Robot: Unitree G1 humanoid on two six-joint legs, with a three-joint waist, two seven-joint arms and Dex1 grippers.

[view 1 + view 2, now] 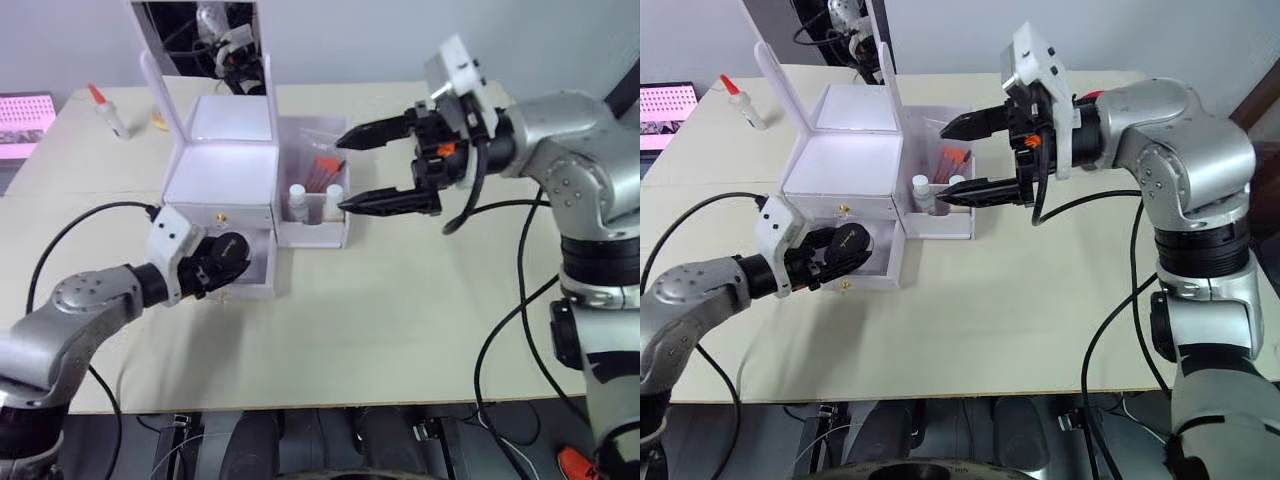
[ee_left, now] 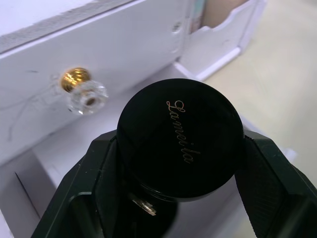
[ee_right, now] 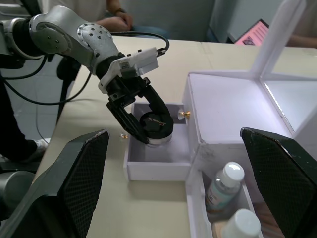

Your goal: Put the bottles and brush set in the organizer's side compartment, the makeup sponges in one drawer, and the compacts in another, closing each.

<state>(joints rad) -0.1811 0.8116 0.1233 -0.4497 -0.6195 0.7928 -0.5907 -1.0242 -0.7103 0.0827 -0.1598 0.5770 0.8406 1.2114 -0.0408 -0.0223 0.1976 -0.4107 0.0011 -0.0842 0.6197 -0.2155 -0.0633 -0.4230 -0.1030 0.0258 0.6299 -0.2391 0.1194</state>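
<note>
Hovering right over the pulled-out lower drawer on the organizer's near-left side, the left gripper is clutching a black compact while the right gripper is idling wide open.

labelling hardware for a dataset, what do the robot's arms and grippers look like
Both arms are silver-grey metal with rounded joints and loose black cables. Each wrist carries a white camera block. The left gripper and right gripper have two black fingers, textured inside, and the right wrist shows small orange parts.
</note>
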